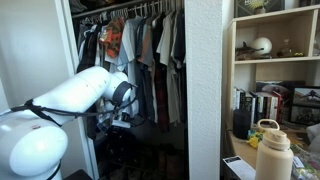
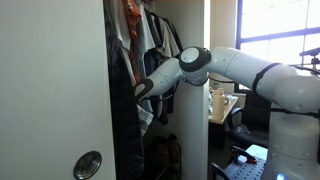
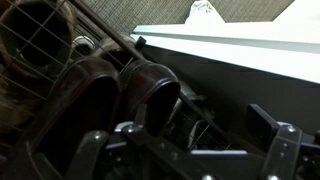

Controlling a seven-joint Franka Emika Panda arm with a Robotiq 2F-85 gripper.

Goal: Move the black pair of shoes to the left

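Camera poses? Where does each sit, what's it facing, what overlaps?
Exterior view: faces hanging clothes, shelf beside; arm reaches in.
Exterior view: beside the door, looking past it; arm enters from the window side.
Wrist view: shoes on a wire rack; open end effector below.
Shared: both exterior views show arm, clothes.

2 dark glossy shoes (image 3: 148, 95) sit side by side on a wire rack (image 3: 40, 45), just beside a white ledge (image 3: 240, 50). The gripper (image 3: 185, 155) hangs close over them, its 2 fingers (image 3: 282, 150) spread wide apart.
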